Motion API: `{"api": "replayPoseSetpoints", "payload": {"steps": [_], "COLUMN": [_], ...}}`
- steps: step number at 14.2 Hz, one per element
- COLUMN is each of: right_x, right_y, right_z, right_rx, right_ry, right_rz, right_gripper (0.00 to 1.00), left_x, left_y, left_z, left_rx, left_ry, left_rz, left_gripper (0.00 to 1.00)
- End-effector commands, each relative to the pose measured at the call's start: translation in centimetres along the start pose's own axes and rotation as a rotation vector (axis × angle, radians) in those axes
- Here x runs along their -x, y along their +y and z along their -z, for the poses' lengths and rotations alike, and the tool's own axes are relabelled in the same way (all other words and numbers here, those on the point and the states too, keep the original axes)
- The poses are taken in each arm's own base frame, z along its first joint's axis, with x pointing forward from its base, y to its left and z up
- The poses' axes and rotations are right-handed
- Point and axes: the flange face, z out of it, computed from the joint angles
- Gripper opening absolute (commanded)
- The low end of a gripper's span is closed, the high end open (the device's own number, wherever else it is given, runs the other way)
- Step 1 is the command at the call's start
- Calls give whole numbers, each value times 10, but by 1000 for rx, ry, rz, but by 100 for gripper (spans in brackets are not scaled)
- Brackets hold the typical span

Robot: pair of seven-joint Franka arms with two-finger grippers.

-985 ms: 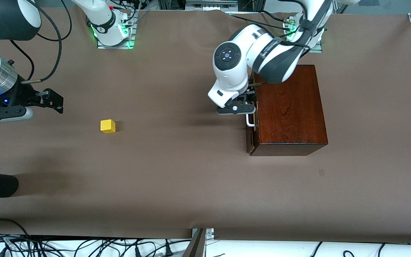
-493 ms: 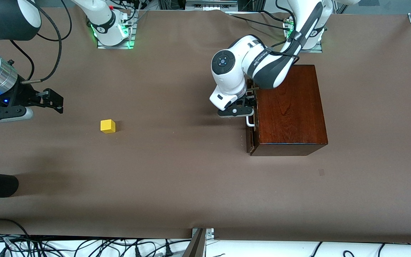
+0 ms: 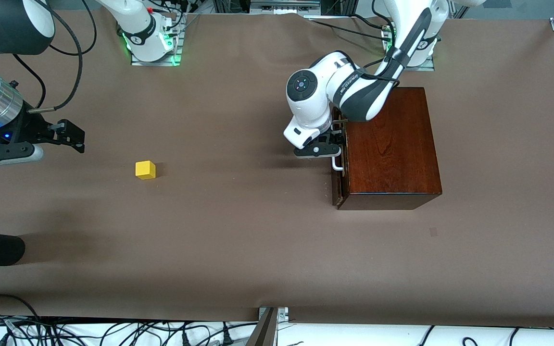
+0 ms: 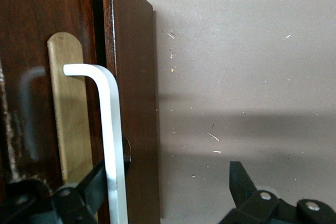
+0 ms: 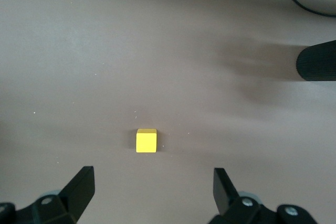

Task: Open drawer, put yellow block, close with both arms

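At the drawer (image 3: 338, 158) handle, the left gripper (image 3: 327, 148) has moved lower.

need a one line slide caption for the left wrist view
Left pincer, open, straddles the white bar handle of the barely opened drawer.
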Motion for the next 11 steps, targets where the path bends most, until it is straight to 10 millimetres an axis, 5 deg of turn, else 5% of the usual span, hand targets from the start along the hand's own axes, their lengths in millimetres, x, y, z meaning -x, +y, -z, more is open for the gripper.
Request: {"api": "replayPoseSetpoints", "payload": {"steps": [1,7,11], "right_x": [-3,-2,-1], "right_y": [0,0,9], "right_z": [5,6,4], "right_rx": [1,-1,1], "right_ry": [7,0,-1], "right_rz": [0,7,-6], "right_gripper": [100,100,100], "left_x": [3,5,15], "left_y": [1,18,54], "left_z": [-12,-19,-13], "left_rx": [-13,36,113], "left_ry": [27,52,86], "left_rz": [4,7,18], "left_gripper": [100,100,100]}}
